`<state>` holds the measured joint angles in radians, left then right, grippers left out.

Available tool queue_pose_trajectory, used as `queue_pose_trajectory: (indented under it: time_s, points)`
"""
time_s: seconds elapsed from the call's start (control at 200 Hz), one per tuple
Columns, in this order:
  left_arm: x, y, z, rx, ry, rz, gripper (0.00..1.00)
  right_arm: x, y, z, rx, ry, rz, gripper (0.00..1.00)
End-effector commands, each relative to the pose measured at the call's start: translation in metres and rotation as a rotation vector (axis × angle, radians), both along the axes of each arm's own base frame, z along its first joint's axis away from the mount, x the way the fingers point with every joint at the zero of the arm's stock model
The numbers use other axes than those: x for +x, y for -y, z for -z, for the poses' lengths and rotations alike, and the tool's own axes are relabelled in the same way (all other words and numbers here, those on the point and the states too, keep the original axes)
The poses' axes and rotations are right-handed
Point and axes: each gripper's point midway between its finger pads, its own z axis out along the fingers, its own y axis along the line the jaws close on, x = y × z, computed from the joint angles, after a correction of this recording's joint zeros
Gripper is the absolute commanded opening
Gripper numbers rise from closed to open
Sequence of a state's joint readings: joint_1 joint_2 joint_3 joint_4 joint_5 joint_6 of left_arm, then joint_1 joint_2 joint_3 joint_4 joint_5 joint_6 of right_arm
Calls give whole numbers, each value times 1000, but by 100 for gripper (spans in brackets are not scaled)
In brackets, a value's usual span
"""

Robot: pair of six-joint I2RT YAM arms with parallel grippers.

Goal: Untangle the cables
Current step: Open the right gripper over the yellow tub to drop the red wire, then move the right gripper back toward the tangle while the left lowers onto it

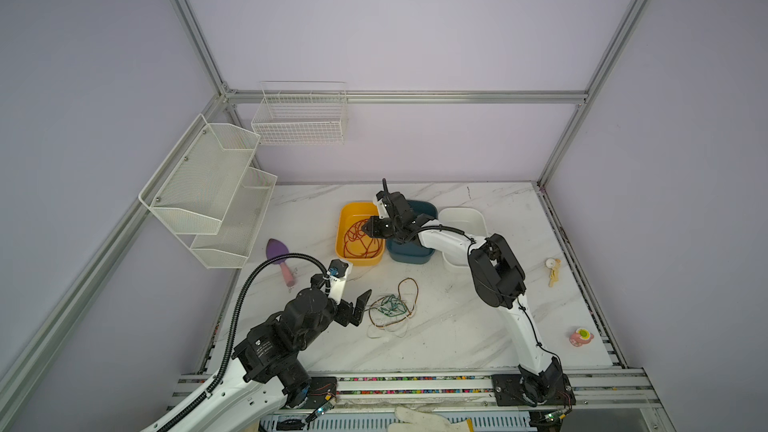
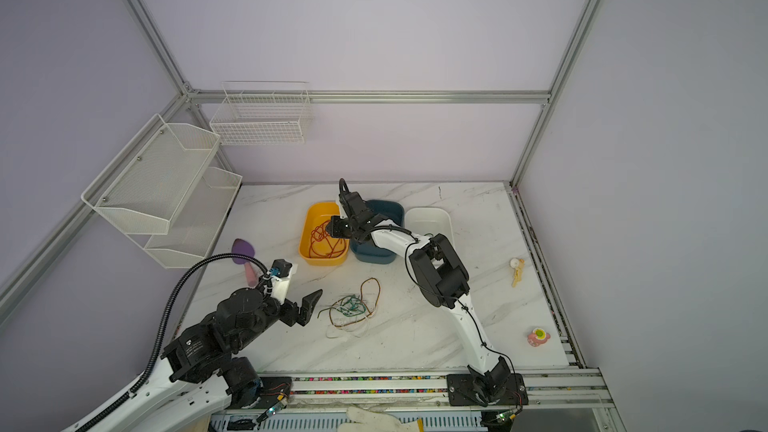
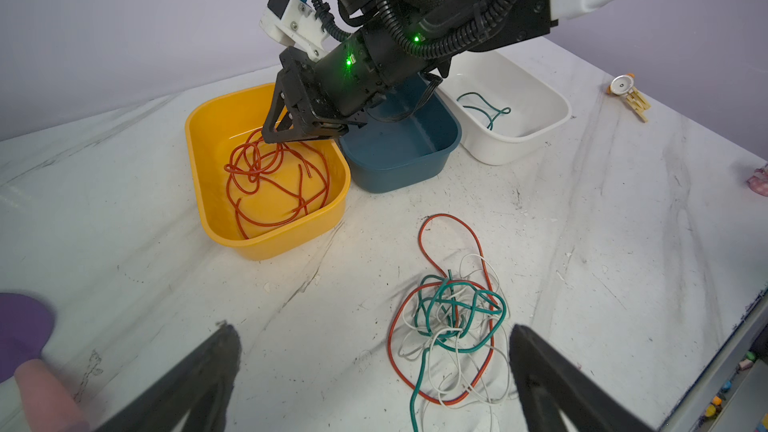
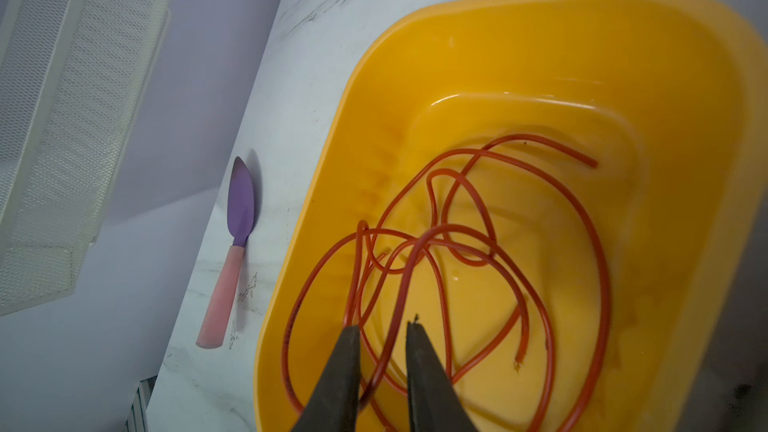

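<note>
Red cables (image 4: 436, 238) are sorted by colour into the yellow tub (image 3: 274, 243), where the right jaws are slightly parted, gripping nothing. The left jaws are held wide open before the mixed tangle (image 3: 453, 317), presumably readied for it.

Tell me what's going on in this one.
Two robot arms are untangling cables, seemingly sorting them into bins by colour. The right claw hangs over the yellow bin, jaws slightly apart, with red cables lying loose inside. A green cable sits in the white bin. The left claw, wide open, hovers beside a tangle of red, green and white cables on the table.
</note>
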<state>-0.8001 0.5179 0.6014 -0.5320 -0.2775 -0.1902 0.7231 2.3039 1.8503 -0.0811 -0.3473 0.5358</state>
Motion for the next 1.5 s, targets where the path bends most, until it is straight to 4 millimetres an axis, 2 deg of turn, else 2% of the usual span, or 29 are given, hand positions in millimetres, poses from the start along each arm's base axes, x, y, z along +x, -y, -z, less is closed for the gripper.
queue_pose_trajectory:
  time_s: [0.0, 0.12, 0.31, 0.435, 0.685, 0.7, 0.775, 0.825, 0.84, 0.97, 1.0, 1.03, 1.13, 1.195, 1.37, 1.495]
  points:
    - [2, 1, 6, 4, 9, -5, 100, -1, 11, -38, 9, 49, 21, 26]
    - [2, 1, 6, 4, 9, -6, 100, -5, 18, -47, 4, 54, 34, 31]
    - [2, 1, 6, 6, 6, -4, 100, -17, 30, -72, 17, 93, 38, 41]
    - [2, 3, 8, 6, -3, 2, 100, -32, 44, -95, 31, 142, 39, 52]
    - [-3, 20, 24, 9, -80, 77, 100, -69, 85, -115, 24, 201, 54, 62]
    - [-3, 21, 25, 10, -86, 81, 100, -73, 88, -117, 27, 208, 54, 70]
    - [-4, 28, 28, 11, -117, 107, 100, -86, 100, -121, 29, 223, 53, 81]
    - [-6, 31, 27, 12, -131, 126, 100, -97, 111, -124, 29, 234, 56, 96]
    - [-6, 32, 27, -5, -145, 121, 100, -99, 112, -125, 30, 237, 57, 97]
    - [-11, 37, 27, -20, -206, 136, 100, -126, 139, -138, 46, 276, 66, 98]
    - [-12, 39, 26, -23, -226, 137, 100, -130, 144, -134, 35, 272, 71, 98]
    - [-13, 40, 25, -28, -248, 137, 100, -137, 152, -147, 47, 299, 75, 98]
    - [-16, 39, 21, -52, -353, 77, 100, -153, 172, -156, 28, 330, 88, 98]
    - [-24, 40, 21, -79, -444, 63, 99, -161, 187, -162, 14, 351, 110, 98]
    - [-40, 44, 48, -206, -644, -20, 92, -178, 221, -164, -48, 383, 169, 98]
    - [-44, 48, 66, -259, -728, -62, 88, -186, 232, -158, -66, 379, 178, 98]
